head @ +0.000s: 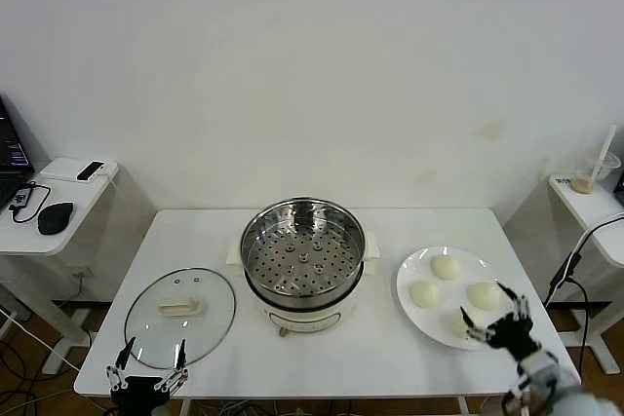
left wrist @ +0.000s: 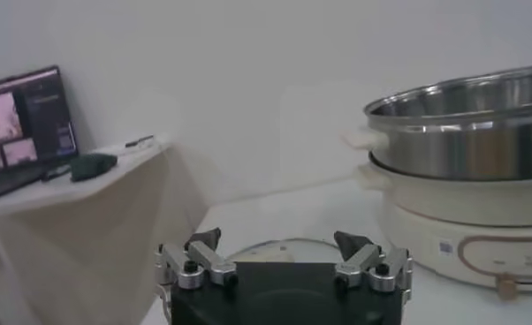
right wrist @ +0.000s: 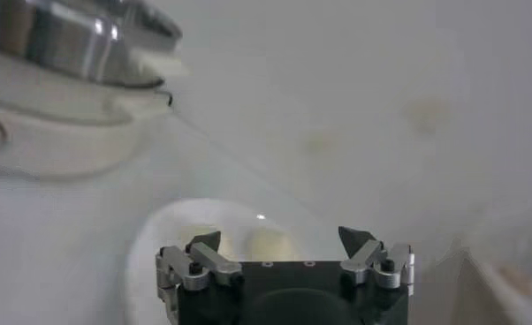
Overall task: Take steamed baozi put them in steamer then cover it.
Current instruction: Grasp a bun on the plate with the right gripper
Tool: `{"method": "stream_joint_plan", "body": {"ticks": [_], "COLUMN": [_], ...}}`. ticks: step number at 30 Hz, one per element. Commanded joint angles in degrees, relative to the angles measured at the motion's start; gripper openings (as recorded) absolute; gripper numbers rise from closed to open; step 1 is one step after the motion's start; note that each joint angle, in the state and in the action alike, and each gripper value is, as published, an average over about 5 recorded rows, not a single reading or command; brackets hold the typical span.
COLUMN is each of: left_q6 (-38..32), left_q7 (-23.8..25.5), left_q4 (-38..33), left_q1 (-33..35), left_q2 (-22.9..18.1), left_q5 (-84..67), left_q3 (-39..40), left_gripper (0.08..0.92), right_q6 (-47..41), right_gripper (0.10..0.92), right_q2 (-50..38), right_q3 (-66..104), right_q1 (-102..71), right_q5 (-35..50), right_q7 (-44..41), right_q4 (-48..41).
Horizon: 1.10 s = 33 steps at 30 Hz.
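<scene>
The steel steamer (head: 303, 252) stands on its cream base at the table's middle, uncovered, its perforated tray bare. It also shows in the left wrist view (left wrist: 460, 132). Several cream-white baozi lie on a white plate (head: 414, 268) to its right: one at the back (head: 446, 267), one left (head: 424, 293), one right (head: 483, 295). My right gripper (head: 492, 314) is open, well above the plate's near right part, partly hiding a front baozi (head: 459, 322). One baozi (right wrist: 268, 243) shows between its fingers. My left gripper (head: 148, 369) is open at the table's front left edge, near the glass lid.
The glass lid (head: 180, 315) with a cream handle lies flat left of the steamer. A side table (head: 54, 202) with a mouse and a laptop stands far left. Another side table (head: 590, 207) with a cup stands far right, with a cable beside it.
</scene>
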Motion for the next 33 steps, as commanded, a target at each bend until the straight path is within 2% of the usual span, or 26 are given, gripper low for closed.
{"method": "stream_joint_plan", "body": {"ticks": [1, 8, 14, 20, 26, 33], "left_q6": [0.72, 0.31, -1.21, -1.01, -1.04, -0.88], "left_q7": [0.75, 0.61, 0.37, 0.51, 0.6, 0.94], "left_q4": [-0.39, -0.09, -0.8, -1.46, -0.94, -0.3], "left_q1": [-0.66, -0.78, -0.69, -0.85, -1.66, -2.7], "left_q2": [-0.03, -1.16, -2.17, -2.46, -2.38, -2.15], "left_q5": [2.08, 3.27, 6.26, 6.31, 6.13, 5.82], "left_q3": [-0.66, -0.43, -1.32, -1.52, -2.35, -3.48], "left_gripper": [0.823, 0.823, 0.823, 0.823, 0.823, 0.823], "right_q6": [-2.27, 1.26, 6.51, 8.14, 6.87, 6.36], "right_gripper": [0.823, 0.823, 0.823, 0.823, 0.823, 0.823], "right_q2": [-10.88, -18.77, -15.8, -12.94, -8.62, -2.05], "right_q3": [-0.23, -21.27, -44.43, -58.48, -63.82, -65.42], "right_q1": [12.5, 36.53, 59.13, 68.76, 71.8, 72.64], "right_q5": [-9.67, -12.75, -13.14, -12.35, -10.04, -12.87], "right_q7": [-12.29, -26.95, -33.79, -42.1, -42.71, -41.64], "right_q4": [-7.47, -19.33, -33.22, -39.5, -44.54, -51.25]}}
